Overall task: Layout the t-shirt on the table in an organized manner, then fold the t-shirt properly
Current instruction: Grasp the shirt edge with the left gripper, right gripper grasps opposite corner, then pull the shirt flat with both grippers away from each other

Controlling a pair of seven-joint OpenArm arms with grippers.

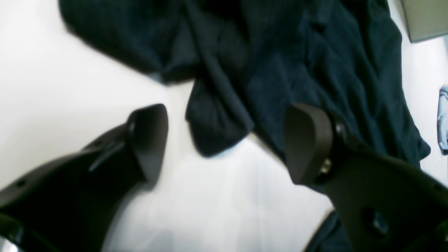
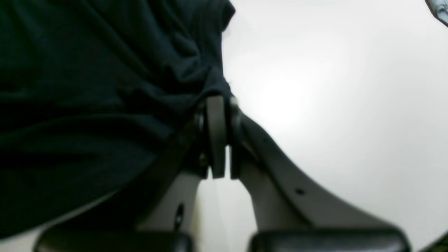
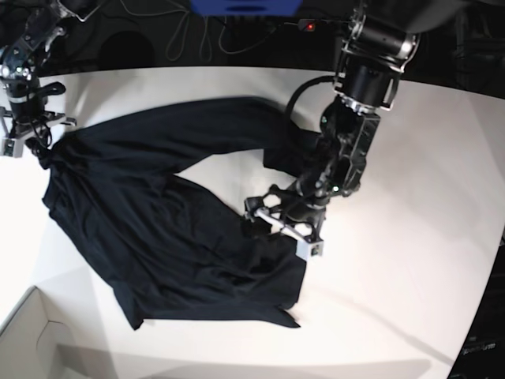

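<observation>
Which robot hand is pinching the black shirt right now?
The right gripper, at the left in the base view. Its jaws are shut on an edge of the t-shirt. The left gripper is wide open above the shirt, holding nothing.

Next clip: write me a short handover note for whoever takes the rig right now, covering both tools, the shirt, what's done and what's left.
Right tool: shut on an edge of the t-shirt.
Left tool: open, over the shirt's rumpled edge, holding nothing.
T-shirt: on the table, partly spread, wrinkled, one part trailing toward the far side.
Done: rough spreading.
Left: flatten it, then fold.
</observation>
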